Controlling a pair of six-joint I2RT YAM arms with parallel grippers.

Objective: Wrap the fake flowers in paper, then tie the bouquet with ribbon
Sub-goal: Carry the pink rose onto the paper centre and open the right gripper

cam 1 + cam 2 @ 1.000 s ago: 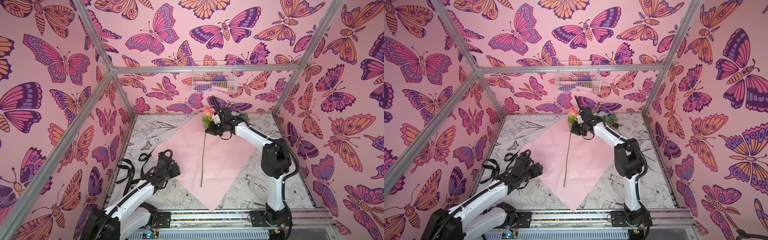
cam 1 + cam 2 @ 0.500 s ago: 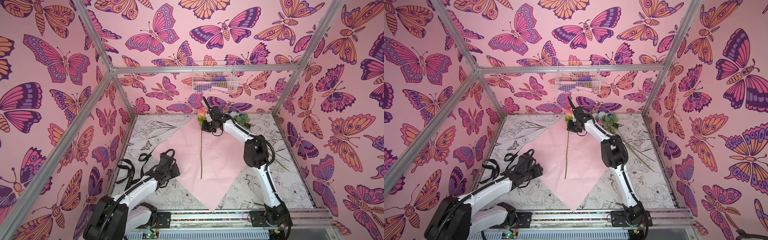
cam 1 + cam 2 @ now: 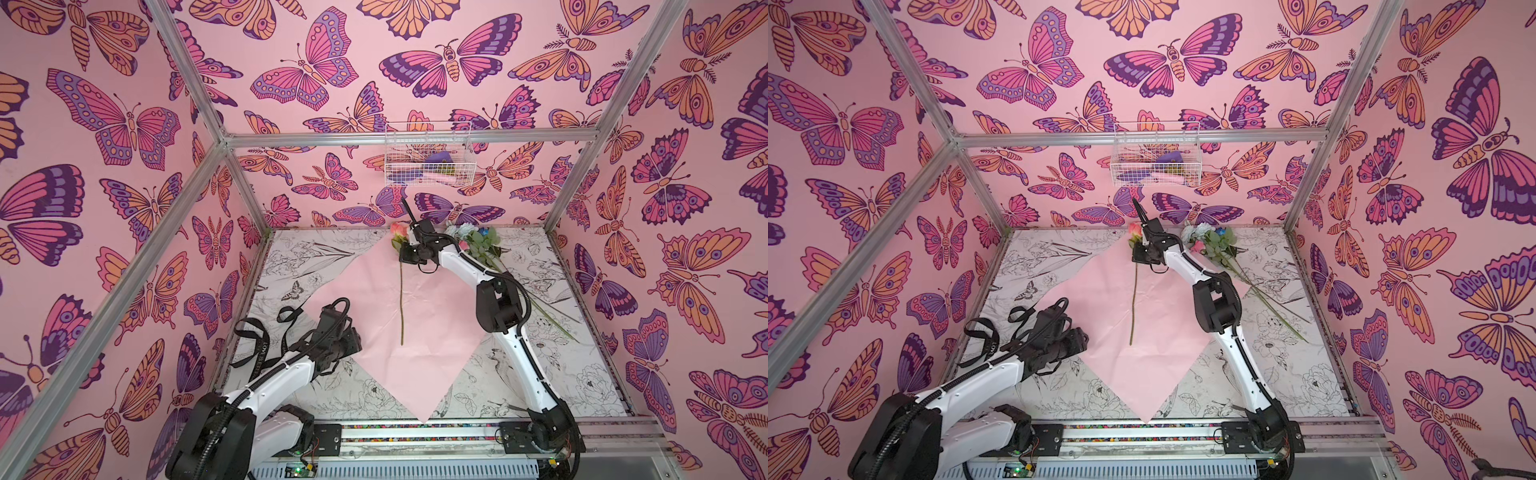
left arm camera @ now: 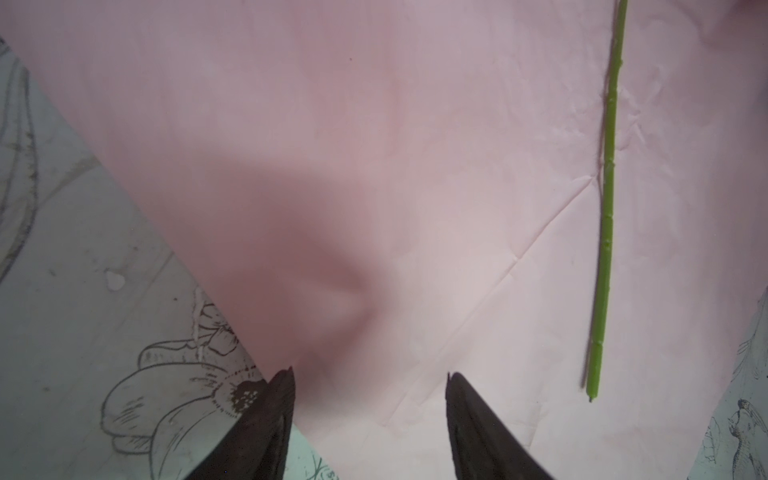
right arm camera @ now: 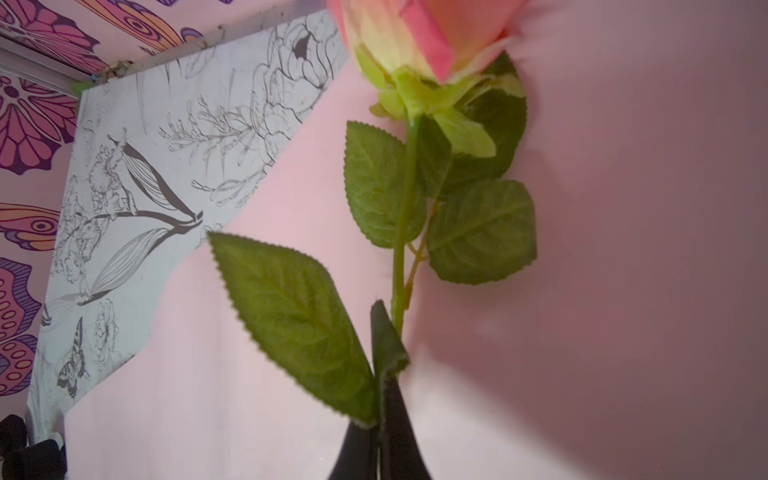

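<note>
Fake coral-pink rose point(image 3: 398, 229), serrated green leaves, long thin stem stretched across pink wrapping paper point(image 3: 436, 316), right gripper point(image 5: 386, 353) pinching the stem below the leaves, left gripper point(image 4: 370, 374) spread over the paper's edge, other blooms point(image 3: 478, 243) beside the paper.

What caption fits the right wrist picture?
Shut right claw pinching the coral-pink fake rose by its stem above pink wrapping paper.

A robot-lab test booth: aluminium frame bars point(image 3: 332, 139) carry butterfly-printed wall panels point(image 3: 124, 124); left arm point(image 3: 270, 374) and right arm point(image 3: 519, 353) stand bolted to a rail point(image 3: 415, 432) at the tabletop's point(image 3: 582, 374) near edge.
</note>
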